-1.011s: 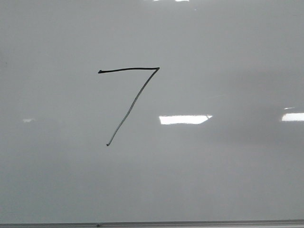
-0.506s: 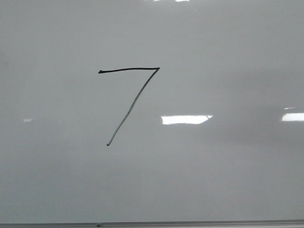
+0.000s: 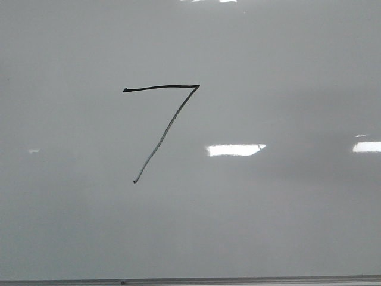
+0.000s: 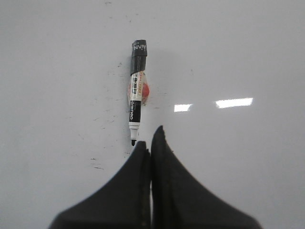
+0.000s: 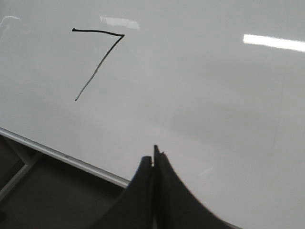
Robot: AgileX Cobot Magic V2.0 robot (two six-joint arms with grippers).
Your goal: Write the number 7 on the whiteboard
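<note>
The number 7 (image 3: 164, 122) is drawn in thin black line on the whiteboard (image 3: 286, 71), a top bar joined to a long stroke slanting down-left. It also shows in the right wrist view as the number 7 (image 5: 97, 59) on the whiteboard (image 5: 214, 95). My right gripper (image 5: 154, 157) is shut and empty, near the board's metal edge, well away from the figure. My left gripper (image 4: 150, 140) is shut with nothing in it. A black-capped marker (image 4: 136, 90) lies on the whiteboard (image 4: 238, 57) just beyond the left fingertips, its bare tip pointing at them.
The board's thin metal edge (image 3: 238, 280) runs along the bottom of the front view and shows as the metal edge (image 5: 66, 157) in the right wrist view, with dark floor and frame beyond it. Bright glare patches (image 3: 235, 149) lie on the board. Faint ink specks dot the board near the marker.
The drawn 7 is unchanged. Only the glare patch right of it has shrunk slightly at its left end.
</note>
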